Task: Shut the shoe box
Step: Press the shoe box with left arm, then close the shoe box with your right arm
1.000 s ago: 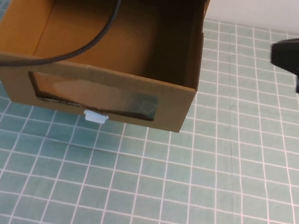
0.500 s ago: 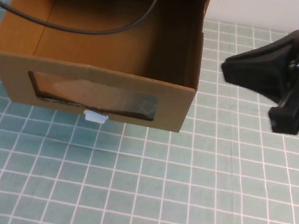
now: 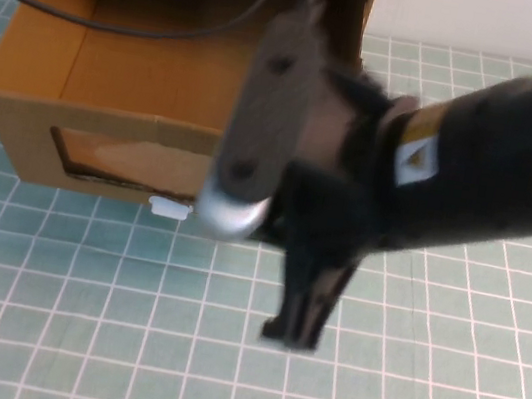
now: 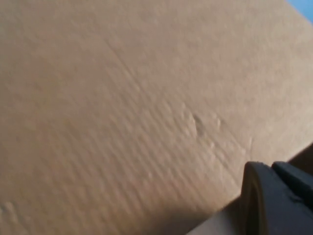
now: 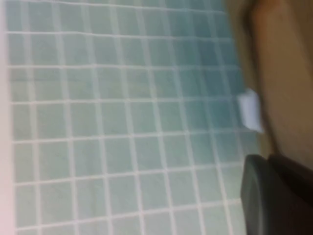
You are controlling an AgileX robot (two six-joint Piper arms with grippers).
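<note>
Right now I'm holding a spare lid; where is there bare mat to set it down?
Free: the mat nearer the robot than the shoe box, left of the right gripper. Crowded: the box front under the right arm. The left gripper sits close against cardboard.

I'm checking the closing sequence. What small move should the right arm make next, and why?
Probably lower the right gripper onto the shoe box front beside the white tab, then push. The lid stands open, interior exposed, and the gripper hangs just before the front. The left gripper is close against cardboard.
</note>
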